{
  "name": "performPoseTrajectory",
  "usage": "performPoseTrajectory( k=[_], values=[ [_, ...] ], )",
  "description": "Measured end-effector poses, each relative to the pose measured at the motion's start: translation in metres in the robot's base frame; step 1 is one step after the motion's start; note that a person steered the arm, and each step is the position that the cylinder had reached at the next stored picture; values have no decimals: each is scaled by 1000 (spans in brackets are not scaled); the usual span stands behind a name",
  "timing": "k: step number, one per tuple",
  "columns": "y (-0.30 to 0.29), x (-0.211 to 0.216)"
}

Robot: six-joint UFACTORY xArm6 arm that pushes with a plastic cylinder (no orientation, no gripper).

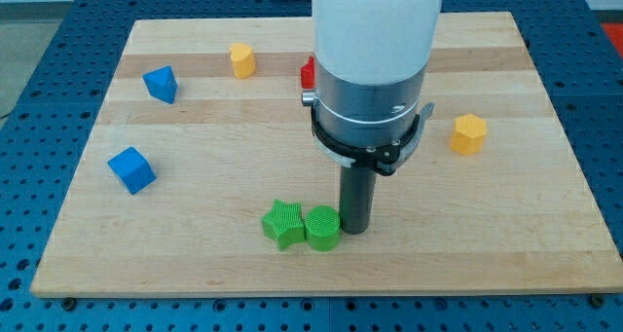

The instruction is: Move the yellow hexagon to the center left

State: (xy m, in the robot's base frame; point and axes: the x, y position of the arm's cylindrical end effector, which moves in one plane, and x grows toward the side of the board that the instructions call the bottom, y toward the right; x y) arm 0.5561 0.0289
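Seven blocks are sitting on the tabletop (pixel 545 215) in this one camera view. I am standing my tip (pixel 353 231) just beside the green round block (pixel 322 228), on its right side, maybe touching it. A green star (pixel 283 223) is pressing against that round block on the other side. I have no gripper, only this rod, so nothing is opening or closing.

Two yellow blocks are showing. The yellow hexagon (pixel 468 133) is waiting at the view's right, well apart from my tip. A smaller yellow block (pixel 241 59) is sitting near the top; I cannot tell its shape.

I think I am not pushing the right block yet. To slide the hexagon left, I am going to need to get behind it, on its right side.

Two blue blocks (pixel 161 83) (pixel 130 169) are resting at the left, where the hexagon is meant to go. A red block (pixel 308 73) is hiding behind my arm.
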Motion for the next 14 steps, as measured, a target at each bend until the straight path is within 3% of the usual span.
performPoseTrajectory(
  k=[3, 5, 7, 9, 10, 12, 13, 14],
  values=[
    [31, -51],
    [117, -51],
    [120, -105],
    [93, -112],
    [99, -88],
    [186, -78],
    [187, -111],
    [120, -135]
  ],
)
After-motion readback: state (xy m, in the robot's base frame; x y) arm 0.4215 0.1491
